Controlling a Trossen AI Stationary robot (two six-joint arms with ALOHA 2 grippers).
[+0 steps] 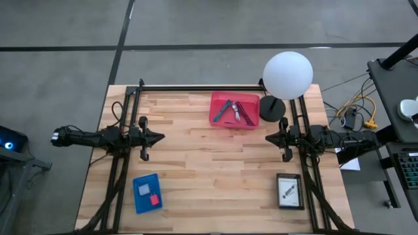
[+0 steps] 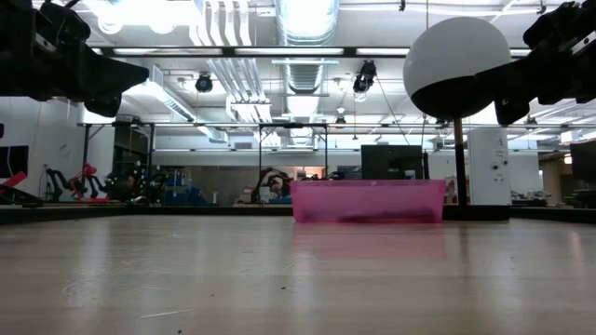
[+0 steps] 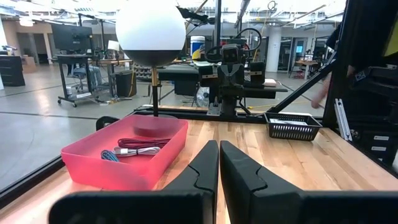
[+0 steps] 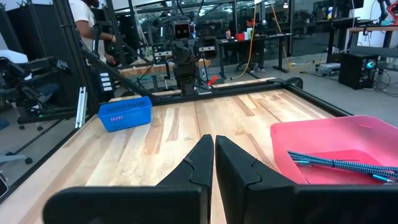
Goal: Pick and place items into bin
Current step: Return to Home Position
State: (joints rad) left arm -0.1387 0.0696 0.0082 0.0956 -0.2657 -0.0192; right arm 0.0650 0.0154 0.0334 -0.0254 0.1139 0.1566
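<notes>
High view has the items already sorted into three bins on the wooden surface. A red bin sits at the far edge, near the middle, and holds a teal cable lying at a slant, with a cord beside it; any smaller bits in there are too small to tell apart. A blue bin sits at the near left and holds a lavender cube and a small pink piece just beside it. A black bin sits at the near right with a white card with black print lying flat inside.

Neither arm is over any bin. The left claw hangs above bare wood on the left side, pointing toward the middle, and its own wrist view shows its two fingers pressed together with nothing between them. The right claw faces it from the right side, well apart from it, its fingers likewise together and holding nothing.

Just right of the red bin stands a lamp with a white globe on a round black base. In the right wrist view a person stands beyond the surface's edge, behind the frame.
</notes>
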